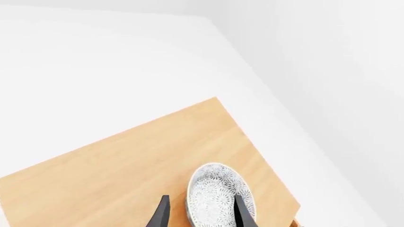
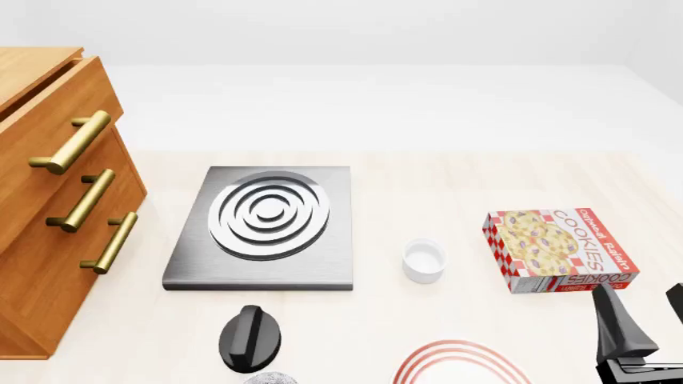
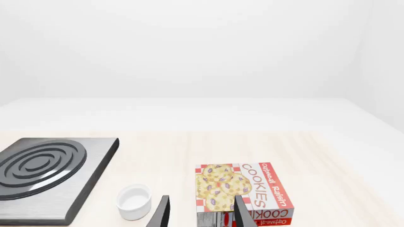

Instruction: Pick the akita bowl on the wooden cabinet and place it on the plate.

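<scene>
The left gripper [image 1: 202,213] is over the flat top of the wooden cabinet [image 1: 126,161]. Its two dark fingers stand apart, and one finger [image 1: 243,213] is in front of the inside of the akita bowl [image 1: 218,194], the other [image 1: 161,213] is outside the bowl over the bare wood. If the fingers touch the bowl rim, I cannot tell. The bowl sits on the cabinet top, near one of its edges.

The right gripper [image 2: 645,320] is low at the right side of the table [image 2: 427,184], with its fingers also apart and holding nothing. Just in front of it lies a cookie box [image 2: 555,248]. Beside the box stands a small white cup [image 2: 424,260], and further left is a grey stove [image 2: 267,224] with a black knob [image 2: 251,336] near it. The plate [image 2: 459,364] lies at the near edge of the table, only partly seen. The cabinet stands at the far left.
</scene>
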